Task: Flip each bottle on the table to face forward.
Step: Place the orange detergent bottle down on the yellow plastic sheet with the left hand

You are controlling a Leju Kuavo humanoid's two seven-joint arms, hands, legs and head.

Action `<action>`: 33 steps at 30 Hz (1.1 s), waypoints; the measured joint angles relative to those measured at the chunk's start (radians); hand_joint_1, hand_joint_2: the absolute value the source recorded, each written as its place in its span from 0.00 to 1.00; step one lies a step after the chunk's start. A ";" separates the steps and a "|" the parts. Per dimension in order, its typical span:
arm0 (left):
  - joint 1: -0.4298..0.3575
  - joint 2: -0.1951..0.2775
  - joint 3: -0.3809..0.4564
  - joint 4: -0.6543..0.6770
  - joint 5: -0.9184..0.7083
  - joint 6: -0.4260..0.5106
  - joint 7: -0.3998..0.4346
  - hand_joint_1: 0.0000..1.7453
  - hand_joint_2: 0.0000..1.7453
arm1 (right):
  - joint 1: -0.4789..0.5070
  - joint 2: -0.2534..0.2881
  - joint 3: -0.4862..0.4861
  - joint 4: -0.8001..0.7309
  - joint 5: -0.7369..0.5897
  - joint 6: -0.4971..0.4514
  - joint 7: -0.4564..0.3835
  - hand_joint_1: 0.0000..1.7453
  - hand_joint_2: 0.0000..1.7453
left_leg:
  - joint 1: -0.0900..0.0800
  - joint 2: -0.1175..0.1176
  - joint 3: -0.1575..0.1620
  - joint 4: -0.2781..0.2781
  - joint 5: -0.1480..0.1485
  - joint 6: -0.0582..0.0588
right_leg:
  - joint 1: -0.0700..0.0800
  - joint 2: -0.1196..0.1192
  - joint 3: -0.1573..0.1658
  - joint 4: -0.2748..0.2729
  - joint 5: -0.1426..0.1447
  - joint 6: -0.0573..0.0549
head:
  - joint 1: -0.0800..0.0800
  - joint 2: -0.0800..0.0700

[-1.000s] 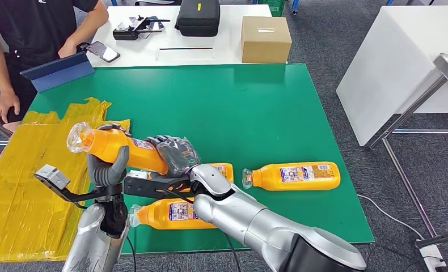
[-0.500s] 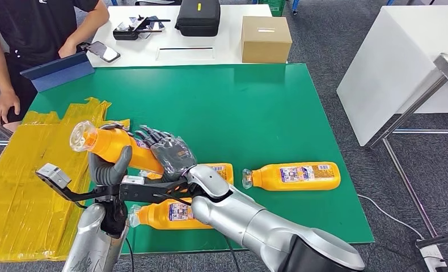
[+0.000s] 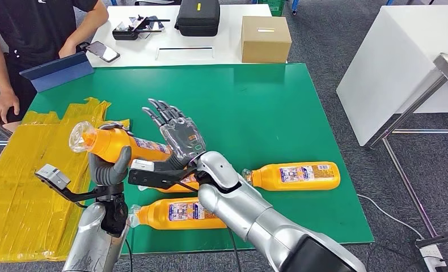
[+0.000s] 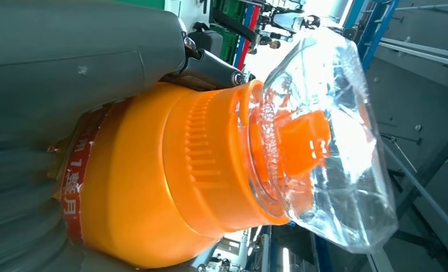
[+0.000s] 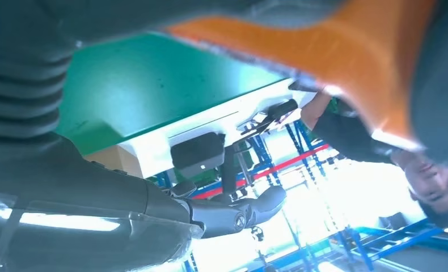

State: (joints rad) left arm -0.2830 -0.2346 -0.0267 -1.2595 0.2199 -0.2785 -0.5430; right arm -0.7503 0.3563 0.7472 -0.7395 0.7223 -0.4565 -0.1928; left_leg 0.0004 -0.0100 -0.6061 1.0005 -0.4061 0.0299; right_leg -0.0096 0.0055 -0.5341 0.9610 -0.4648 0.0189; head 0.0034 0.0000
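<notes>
My left hand grips an orange bottle with a clear cap and holds it tilted above the near-left part of the green table. The left wrist view shows that bottle's neck and clear cap up close, with my left hand around its body. Just right of the bottle my right hand is raised with its fingers spread, holding nothing. Three more orange bottles lie on their sides: one near the front edge, one partly hidden behind my right arm, one to the right.
Yellow sheeting covers the table's left end. A cardboard box, a black case and small items sit on the white table behind. A person stands at the far left beside a blue tablet.
My right hand has let go of the held bottle, opened its fingers and lifted nearly straight up. The left hand keeps the bottle in place.
</notes>
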 joint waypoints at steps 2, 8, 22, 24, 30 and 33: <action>0.000 0.000 0.001 0.000 0.000 0.000 0.000 1.00 1.00 | 0.006 0.000 -0.020 -0.008 0.007 0.004 -0.001 0.00 0.00 | 0.000 0.000 0.000 0.000 0.000 0.000 | 0.000 0.000 0.000 0.000 0.000 0.000 | 0.000 0.000; 0.000 0.000 0.004 0.002 0.000 0.000 0.000 1.00 1.00 | 0.013 0.001 -0.048 -0.020 0.011 0.006 -0.002 0.00 0.00 | 0.000 0.000 0.000 0.000 0.000 0.000 | 0.000 0.000 0.000 0.000 0.000 0.000 | 0.000 0.000; -0.001 0.001 0.012 0.006 0.003 -0.001 -0.005 1.00 1.00 | 0.046 -0.004 -0.115 -0.091 0.066 0.023 -0.023 0.00 0.00 | 0.000 0.000 0.000 0.000 0.000 0.000 | 0.000 0.000 0.000 0.000 0.000 0.000 | 0.000 0.000; -0.001 0.005 0.016 0.007 0.008 0.000 -0.011 1.00 1.00 | 0.068 -0.013 -0.147 -0.151 0.085 0.044 -0.026 0.00 0.00 | 0.000 0.000 0.000 0.000 0.000 0.000 | 0.000 0.000 0.000 0.000 0.000 0.000 | 0.000 0.000; -0.001 0.053 0.061 -0.051 -0.123 0.127 -0.052 1.00 1.00 | 0.173 -0.059 -0.223 -0.376 0.153 0.101 -0.022 0.00 0.00 | 0.000 0.000 0.000 0.000 0.000 0.000 | 0.000 0.000 0.000 0.000 0.000 0.000 | 0.000 0.000; -0.016 0.095 0.097 -0.109 -0.530 0.484 0.002 1.00 1.00 | 0.248 -0.089 -0.239 -0.486 0.185 0.125 -0.023 0.00 0.00 | 0.001 0.000 -0.001 0.000 0.000 0.000 | 0.000 0.000 0.000 0.000 0.000 0.000 | 0.000 0.000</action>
State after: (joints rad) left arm -0.2988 -0.1394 0.0700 -1.3687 -0.3101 0.2053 -0.5406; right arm -0.5022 0.2674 0.5081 -1.2258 0.9069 -0.3316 -0.2156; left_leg 0.0013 -0.0096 -0.6066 1.0004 -0.4063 0.0297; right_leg -0.0096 0.0056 -0.5343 0.9612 -0.4649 0.0188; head 0.0037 0.0000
